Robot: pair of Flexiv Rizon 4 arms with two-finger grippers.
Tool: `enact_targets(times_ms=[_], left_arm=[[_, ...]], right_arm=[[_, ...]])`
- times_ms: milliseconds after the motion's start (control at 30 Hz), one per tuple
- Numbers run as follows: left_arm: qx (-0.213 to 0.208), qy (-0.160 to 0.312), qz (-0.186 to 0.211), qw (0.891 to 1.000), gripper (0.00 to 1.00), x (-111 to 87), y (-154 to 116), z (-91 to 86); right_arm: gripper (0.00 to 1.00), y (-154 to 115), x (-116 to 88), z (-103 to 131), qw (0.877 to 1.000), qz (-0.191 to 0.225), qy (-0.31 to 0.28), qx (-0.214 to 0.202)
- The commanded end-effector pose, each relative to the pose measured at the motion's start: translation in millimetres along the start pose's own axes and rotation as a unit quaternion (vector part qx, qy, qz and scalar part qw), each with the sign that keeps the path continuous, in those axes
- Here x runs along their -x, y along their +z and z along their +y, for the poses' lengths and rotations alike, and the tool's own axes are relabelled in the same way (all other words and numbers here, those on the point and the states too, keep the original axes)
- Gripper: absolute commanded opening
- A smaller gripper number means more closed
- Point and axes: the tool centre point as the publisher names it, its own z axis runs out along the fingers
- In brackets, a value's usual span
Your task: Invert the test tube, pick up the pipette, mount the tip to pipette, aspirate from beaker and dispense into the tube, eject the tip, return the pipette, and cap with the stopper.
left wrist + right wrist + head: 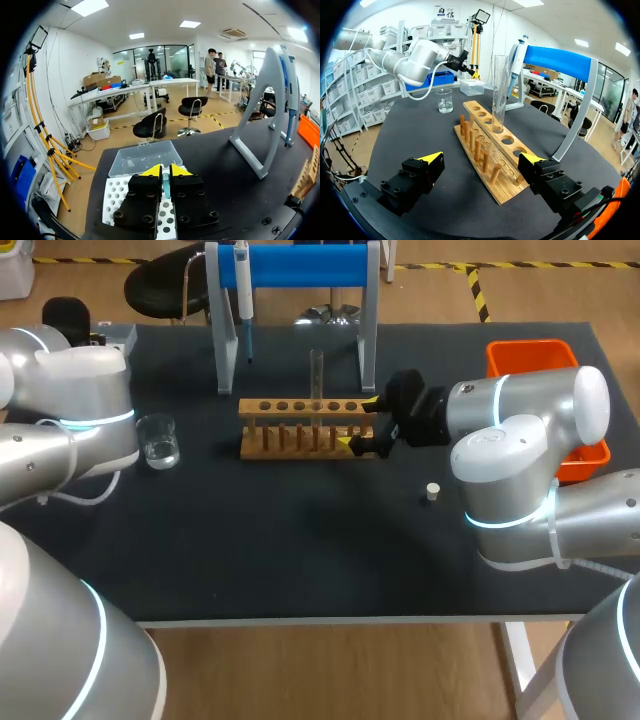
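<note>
Right gripper (363, 426), fingers spread wide apart, is facing the rack (300, 406) end; the tube (317, 372) is standing upright. Left gripper (165, 170), fingers nearly together, is hovering over the tip box (114, 193).

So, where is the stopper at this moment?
In the head view the stopper sits alone on the table at the right, nearer the camera than the rack, close to the right arm.
</note>
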Motion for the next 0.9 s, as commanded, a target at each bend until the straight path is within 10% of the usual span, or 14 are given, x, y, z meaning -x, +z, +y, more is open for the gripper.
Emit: enact_targets(times_ms=[33,900], left_arm=[[-0.003,0.001,-0.002,1.0,0.0,0.6,-1.3,-1.5],[-0.047,0.021,-0.019,0.998,0.0,-1.4,-17.9,-30.1]], right_arm=[[1.0,-1.0,0.7,0.4,1.0,0.001,0.0,-0.001],[1.0,-1.0,0.7,0.4,1.0,0.001,0.0,-0.001]])
